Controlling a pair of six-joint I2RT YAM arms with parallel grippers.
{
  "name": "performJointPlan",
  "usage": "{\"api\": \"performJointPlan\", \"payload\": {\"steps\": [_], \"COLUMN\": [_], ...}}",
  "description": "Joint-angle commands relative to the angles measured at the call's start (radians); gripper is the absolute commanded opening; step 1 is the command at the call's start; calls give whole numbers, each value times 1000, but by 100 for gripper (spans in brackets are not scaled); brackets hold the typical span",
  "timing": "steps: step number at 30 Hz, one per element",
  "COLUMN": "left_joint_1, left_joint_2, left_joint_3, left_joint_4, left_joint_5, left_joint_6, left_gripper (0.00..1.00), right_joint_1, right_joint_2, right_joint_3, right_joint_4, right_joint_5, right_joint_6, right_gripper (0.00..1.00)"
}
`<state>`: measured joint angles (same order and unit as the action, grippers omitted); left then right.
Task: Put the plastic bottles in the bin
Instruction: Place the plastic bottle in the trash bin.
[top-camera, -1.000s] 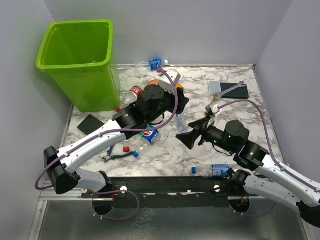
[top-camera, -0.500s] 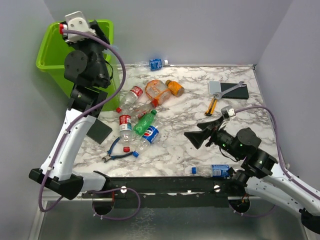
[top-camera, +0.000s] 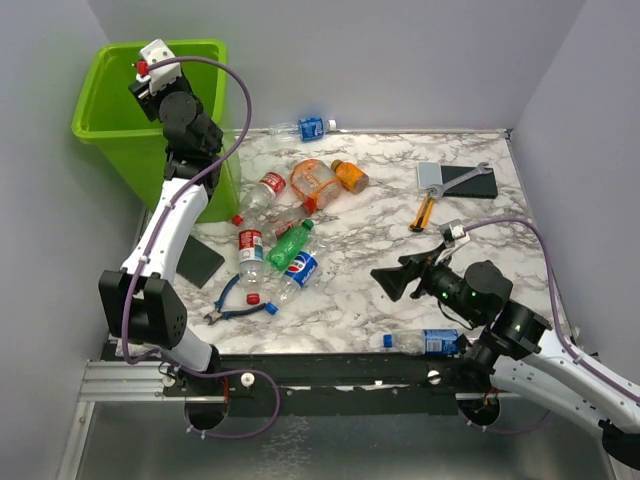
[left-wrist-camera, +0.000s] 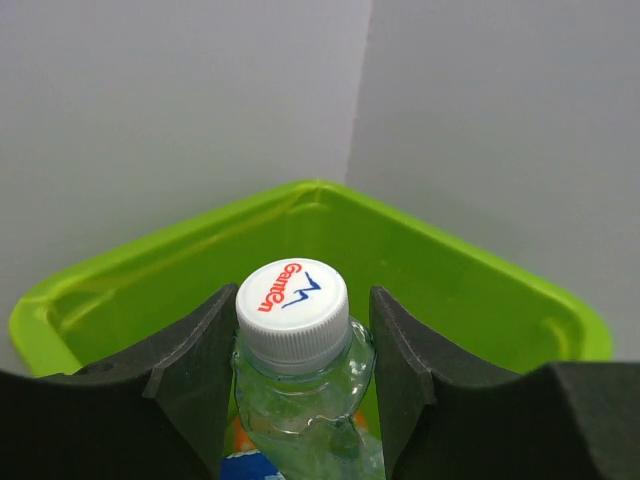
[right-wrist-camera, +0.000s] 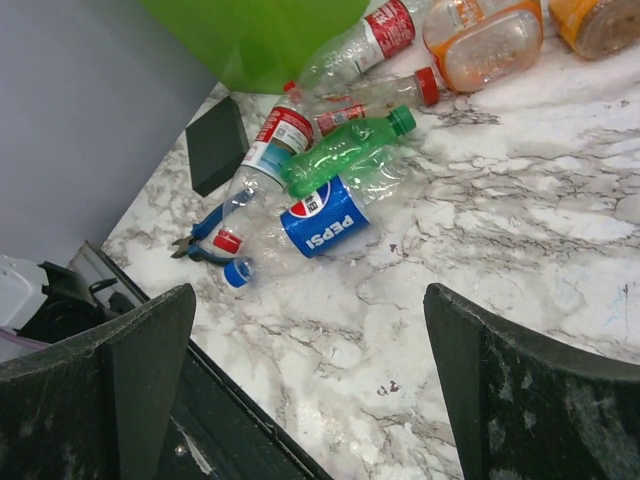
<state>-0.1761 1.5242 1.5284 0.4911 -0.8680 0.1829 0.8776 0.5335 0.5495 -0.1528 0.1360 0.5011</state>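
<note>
My left end effector is clamped on a bottle over the bin, so I judge release comes next; the right end effector stands apart.

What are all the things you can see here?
bin: one, lime green, far left corner
held bottle: one, clear, white cap, above the bin
loose bottles: nine, clear, orange or green, lying on the table
pliers: one, blue handles, near left
black pads: two, left and far right
wrench: one, grey, far right
utility knife: one, orange, right
table: one, white marble
left gripper: black, gripping the held bottle
right gripper: black, open, near right
</note>
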Motion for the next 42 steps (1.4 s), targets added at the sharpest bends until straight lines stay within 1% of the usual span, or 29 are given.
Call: {"api": "performJointPlan", "payload": {"steps": [1,7,8,9,11,12,15,18,19,21,23,25,27,29,31,33,34,36,37,40,42], "left_joint_1": [27,51,56,61,66,66,58,18,-7,-69,-155,-275,-417,-564,-688,-773,-810,-827,-828,-827,-828], "left_joint_2": [7,45,47,48,51,51,42,36,33,19,1,-33,-66,-90,-107,-125,-137,-181,-214,-317,-374], "left_joint_3": [-18,-52,-64,-74,-83,-83,-61,2,28,79,124,132,119,92,50,8,-18,-113,-176,-399,-520], "left_joint_4": [155,159,158,158,158,156,152,147,148,149,147,139,88,-13,-134,-299,-397,-525,-557,-567,-567], "left_joint_5": [-135,-283,-302,-318,-338,-343,-342,-325,-318,-296,-273,-230,-184,-150,-117,-53,11,147,241,420,550], "left_joint_6": [99,205,214,222,232,237,229,254,269,305,337,369,373,339,279,168,102,-57,-122,-264,-346], "left_gripper": [0,0,3,13,45,56,74,96,99,99,99,99,99,99,99,99,99,99,99,99,99], "right_joint_1": [4,4,4,4,4,4,4,4,4,4,4,4,4,5,4,4,4,4,4,3,1], "right_joint_2": [-16,-20,-19,-17,-16,-14,-14,-14,-12,-6,5,29,69,114,157,202,231,281,305,344,328], "right_joint_3": [-25,-25,-24,-23,-20,-17,-8,-1,3,9,17,33,64,100,122,149,163,190,197,182,151], "right_joint_4": [-43,-48,-53,-57,-64,-68,-82,-89,-91,-99,-99,-105,-126,-172,-213,-269,-294,-367,-402,-477,-504], "right_joint_5": [62,93,95,97,103,106,122,146,161,197,217,216,216,254,307,351,364,384,387,371,367], "right_joint_6": [21,11,14,13,14,14,16,23,32,63,79,71,55,56,60,68,70,105,136,263,370], "right_gripper": [100,100,100,100,100,100,100,100,100,100,100,100,100,100,100,100,100,100,100,100,100]}}
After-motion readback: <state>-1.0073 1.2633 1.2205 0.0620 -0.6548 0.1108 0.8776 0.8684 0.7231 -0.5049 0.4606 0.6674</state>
